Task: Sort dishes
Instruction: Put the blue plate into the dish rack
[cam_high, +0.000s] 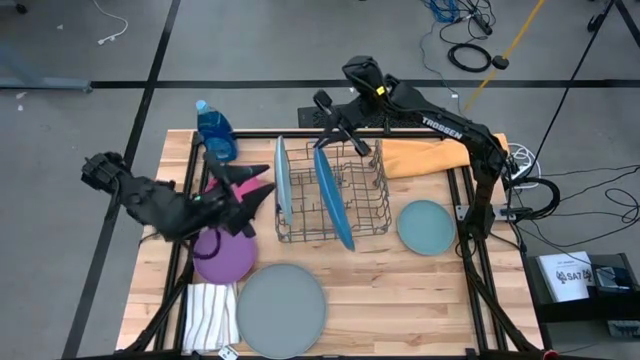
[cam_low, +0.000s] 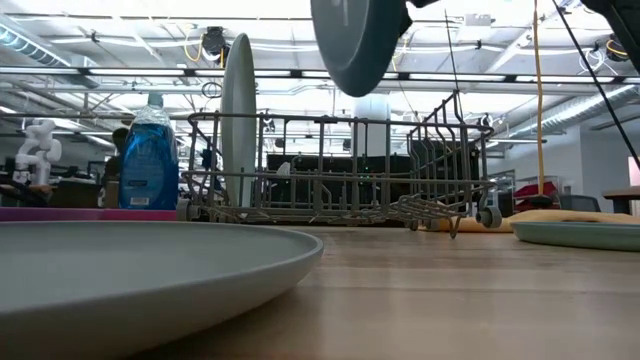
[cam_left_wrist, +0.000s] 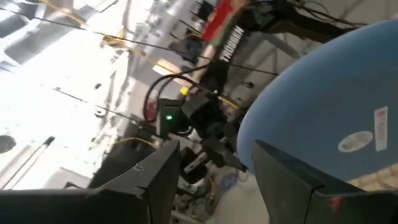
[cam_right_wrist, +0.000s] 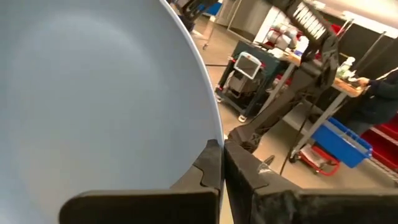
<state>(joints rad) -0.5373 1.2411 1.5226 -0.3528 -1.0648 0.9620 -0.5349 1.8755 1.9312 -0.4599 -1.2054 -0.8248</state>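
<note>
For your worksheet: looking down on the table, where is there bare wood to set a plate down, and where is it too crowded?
Bare wood: right of the grey plate below the dish rack, and below the pale teal plate. Crowded: the left side, where the left gripper, purple plate, soap bottle and striped cloth sit close.

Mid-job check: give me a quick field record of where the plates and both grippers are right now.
rack: light blue plate standing on edge in it
right gripper: shut on the dark blue plate, held over the rack
left gripper: open, left of the rack, holding nothing
flat on table: purple plate, grey plate, teal plate
magenta plate: mostly hidden under left arm
</note>
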